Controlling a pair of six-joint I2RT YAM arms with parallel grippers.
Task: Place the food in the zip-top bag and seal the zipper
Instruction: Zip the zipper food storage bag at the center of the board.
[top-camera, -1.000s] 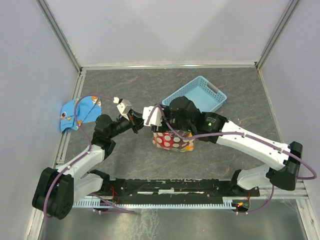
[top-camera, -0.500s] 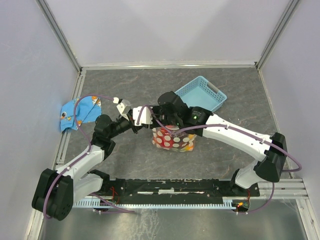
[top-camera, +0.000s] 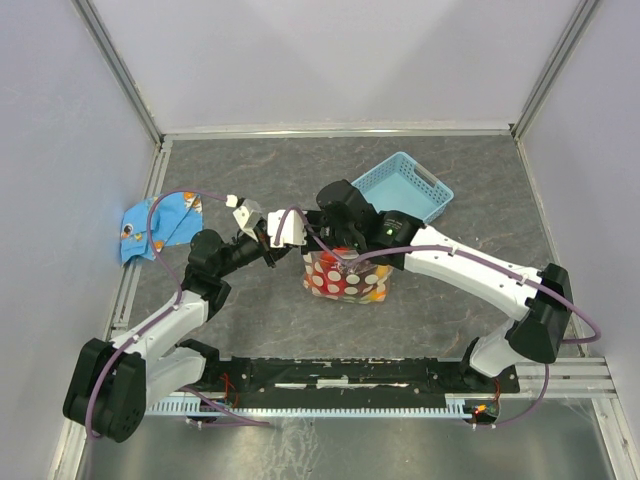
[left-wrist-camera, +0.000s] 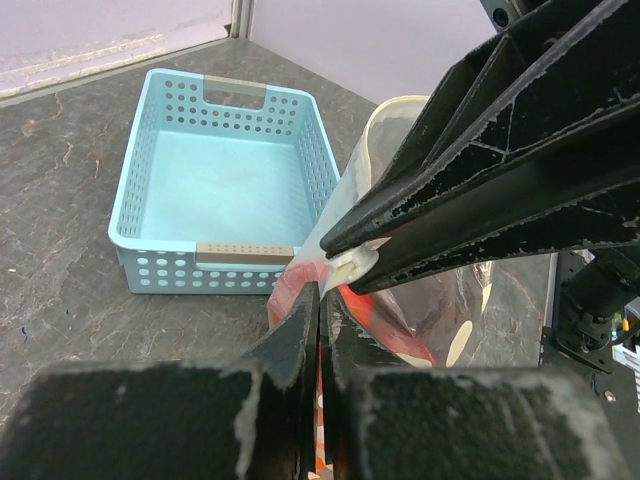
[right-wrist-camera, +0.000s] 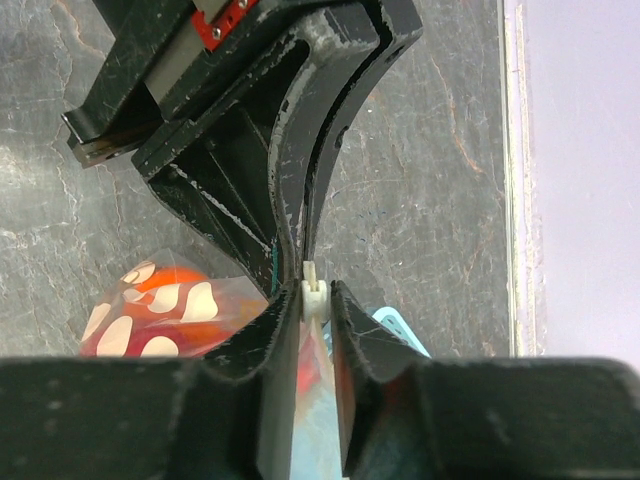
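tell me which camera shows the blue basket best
Left wrist: the blue basket shows whole, with walls, handles and bare floor. Top external shows it with one corner behind the right arm. Right wrist catches only a pale blue sliver.

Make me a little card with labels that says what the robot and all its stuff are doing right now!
left fingers: shut on the edge of the zip-top bag
right fingers: shut on the white zipper at the bag's mouth
food: red and orange pieces inside the bag
blue basket: on the table behind the bag, no food seen in it
blue cloth: by the table's left edge, away from both arms
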